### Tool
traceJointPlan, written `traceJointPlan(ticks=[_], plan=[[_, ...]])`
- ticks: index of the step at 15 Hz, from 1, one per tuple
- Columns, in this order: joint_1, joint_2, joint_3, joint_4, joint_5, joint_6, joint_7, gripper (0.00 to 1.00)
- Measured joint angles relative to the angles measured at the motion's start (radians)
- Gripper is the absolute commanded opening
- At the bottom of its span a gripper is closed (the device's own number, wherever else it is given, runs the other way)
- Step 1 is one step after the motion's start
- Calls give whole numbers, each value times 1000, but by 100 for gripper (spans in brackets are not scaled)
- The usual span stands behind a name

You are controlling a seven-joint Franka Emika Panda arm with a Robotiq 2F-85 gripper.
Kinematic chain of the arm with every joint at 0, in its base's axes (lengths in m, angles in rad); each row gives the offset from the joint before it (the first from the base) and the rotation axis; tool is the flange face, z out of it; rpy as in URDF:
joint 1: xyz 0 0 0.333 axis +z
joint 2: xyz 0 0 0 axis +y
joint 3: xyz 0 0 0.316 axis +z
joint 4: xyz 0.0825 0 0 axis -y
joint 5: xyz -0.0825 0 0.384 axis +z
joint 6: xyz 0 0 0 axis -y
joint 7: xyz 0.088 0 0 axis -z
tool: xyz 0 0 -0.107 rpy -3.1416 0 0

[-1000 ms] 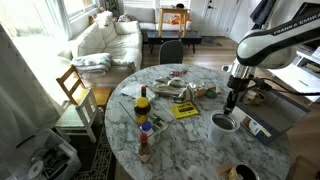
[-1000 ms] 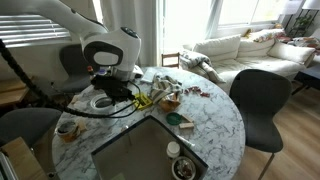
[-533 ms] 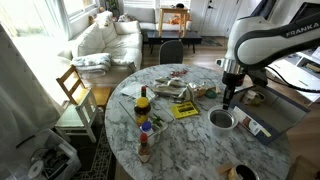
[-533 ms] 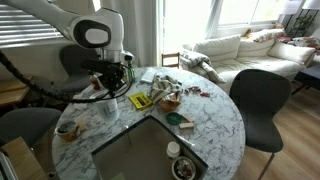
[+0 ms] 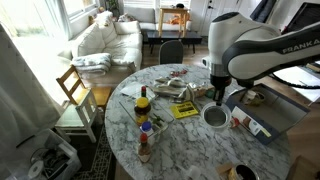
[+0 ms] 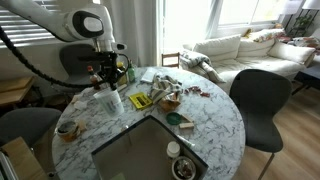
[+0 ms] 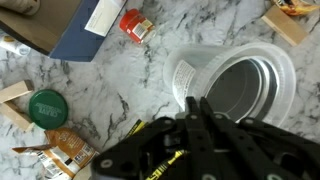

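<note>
My gripper [image 7: 190, 103] is shut on the rim of a clear plastic cup [image 7: 240, 85], one finger inside and one outside. The cup is tilted, with the round marble table [image 5: 180, 145] beneath it, in both exterior views [image 5: 214, 116] [image 6: 110, 101]. The gripper [image 5: 218, 97] comes down onto it from above; it also shows from the other side [image 6: 105, 82]. A yellow packet [image 5: 186, 110] lies just beside the cup. Whether the cup's base touches the table, I cannot tell.
Sauce bottles [image 5: 143, 106] and a blue-capped bottle [image 5: 146, 140] stand at the table's near left. A green lid [image 7: 45, 105], a red-capped jar [image 7: 135, 25] and a blue box [image 7: 95, 25] lie near the cup. A dark chair [image 6: 255, 95] is close.
The arm has risen and shifted a little, and the cup has moved with the gripper toward the yellow packet.
</note>
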Motion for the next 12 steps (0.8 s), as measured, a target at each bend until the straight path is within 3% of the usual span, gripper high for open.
traceJointPlan(ticks=[5, 12], plan=[[2, 5, 2, 7, -17, -15, 1, 1], [91, 103, 47, 108, -277, -166, 123, 1]])
